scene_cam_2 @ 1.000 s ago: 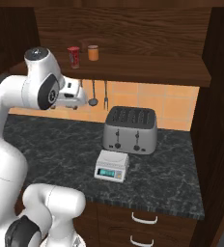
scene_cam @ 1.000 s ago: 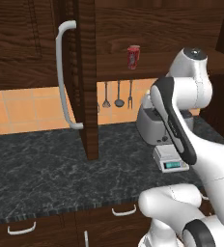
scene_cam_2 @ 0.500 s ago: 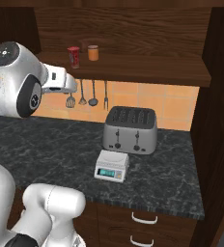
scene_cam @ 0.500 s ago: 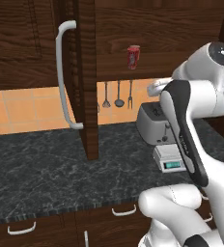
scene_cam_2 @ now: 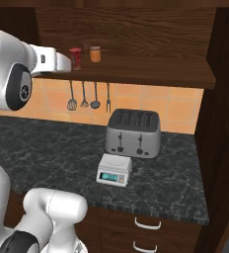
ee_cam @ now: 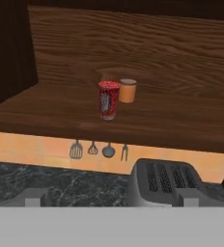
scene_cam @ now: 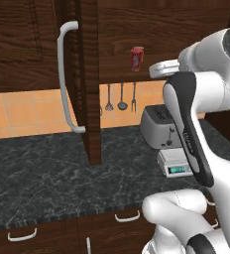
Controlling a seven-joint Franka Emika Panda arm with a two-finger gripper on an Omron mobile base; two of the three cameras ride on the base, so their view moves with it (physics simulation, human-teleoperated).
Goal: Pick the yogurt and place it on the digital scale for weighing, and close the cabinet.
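Observation:
The yogurt (ee_cam: 108, 99), a small red cup with a patterned label, stands upright on the open cabinet's shelf (scene_cam_2: 146, 69), also seen as yogurt (scene_cam_2: 75, 58) and yogurt (scene_cam: 136, 58). My gripper (ee_cam: 112, 200) is open, level with the shelf and short of the cup, with nothing between its tips. From the right base view the gripper (scene_cam_2: 67, 62) is just left of the cup. The digital scale (scene_cam_2: 114, 169) sits on the counter in front of the toaster, digital scale (scene_cam: 175, 162). The cabinet door (scene_cam: 89, 74) stands open, edge-on, with its bar handle (scene_cam: 63, 74).
A plain orange cylinder (ee_cam: 127, 90) stands right behind the yogurt on the shelf. A silver toaster (scene_cam_2: 133, 132) is behind the scale. Utensils (scene_cam_2: 89, 96) hang on the tiled wall. Another open door (scene_cam_2: 224, 113) is at the right. Drawers (scene_cam_2: 147, 225) run below the counter.
The arm has lifted and the hand has risen from below the shelf to shelf height, now pointing at the yogurt. The jaws have widened a little.

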